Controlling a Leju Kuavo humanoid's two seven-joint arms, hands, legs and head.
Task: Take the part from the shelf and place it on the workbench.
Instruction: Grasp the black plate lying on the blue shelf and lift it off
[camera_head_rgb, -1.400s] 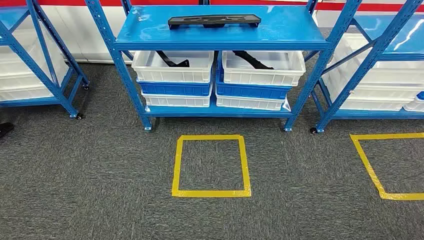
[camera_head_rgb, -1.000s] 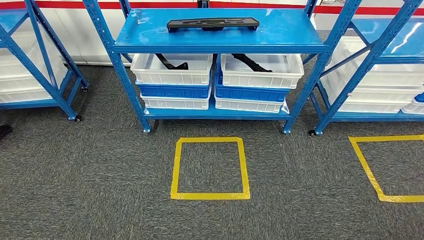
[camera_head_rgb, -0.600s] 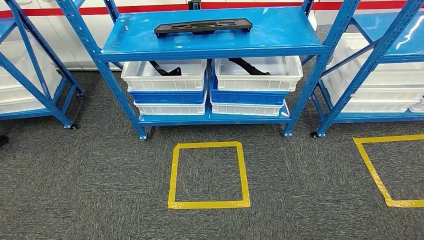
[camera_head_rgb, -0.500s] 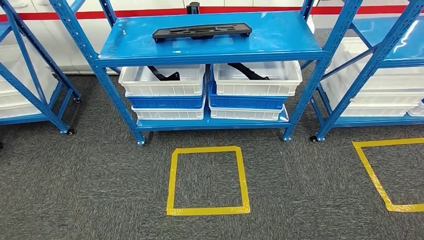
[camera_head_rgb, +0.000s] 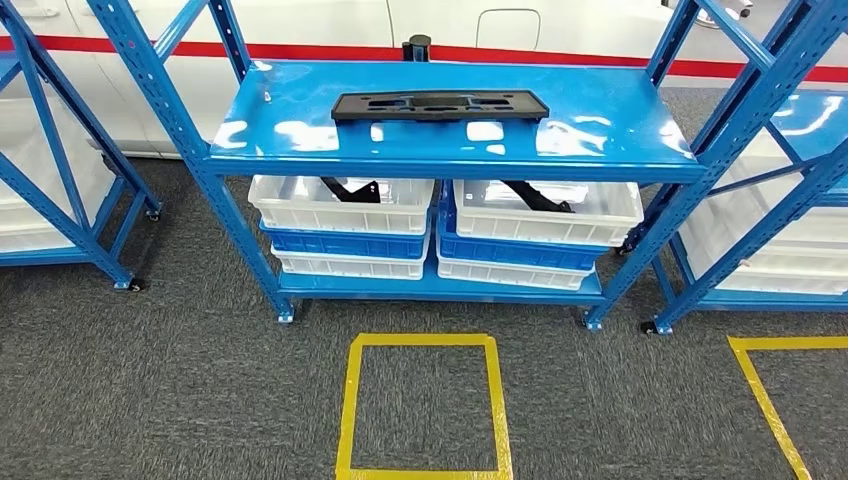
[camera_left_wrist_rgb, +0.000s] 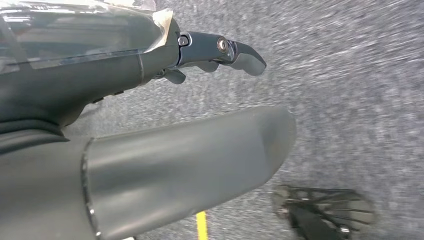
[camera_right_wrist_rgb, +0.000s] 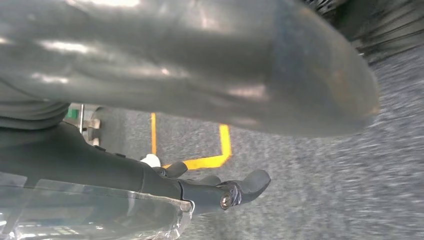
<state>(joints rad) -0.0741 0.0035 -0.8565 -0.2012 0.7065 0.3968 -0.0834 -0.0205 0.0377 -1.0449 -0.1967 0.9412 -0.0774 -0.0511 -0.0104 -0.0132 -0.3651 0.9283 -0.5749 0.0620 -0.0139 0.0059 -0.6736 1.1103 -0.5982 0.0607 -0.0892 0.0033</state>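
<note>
A long flat black part (camera_head_rgb: 439, 104) lies across the top board of the blue shelf (camera_head_rgb: 300, 135) straight ahead in the head view. My left hand (camera_left_wrist_rgb: 150, 125) hangs over grey carpet, thumb and darker fingers (camera_left_wrist_rgb: 235, 50) spread, holding nothing. My right hand (camera_right_wrist_rgb: 200, 100) hangs likewise over the carpet, its fingers (camera_right_wrist_rgb: 245, 187) apart and empty. Both hands are far from the shelf.
Below the top board stand white and blue bins (camera_head_rgb: 345, 225), two holding black parts (camera_head_rgb: 350, 190). More blue racks (camera_head_rgb: 60, 180) flank the shelf on both sides. A yellow tape square (camera_head_rgb: 425, 405) marks the carpet before the shelf, another (camera_head_rgb: 780, 400) at right.
The whole picture has shifted: the camera has come closer to the shelf and tilted up, so the shelf and tape square sit lower and larger. The part has not moved on its board.
</note>
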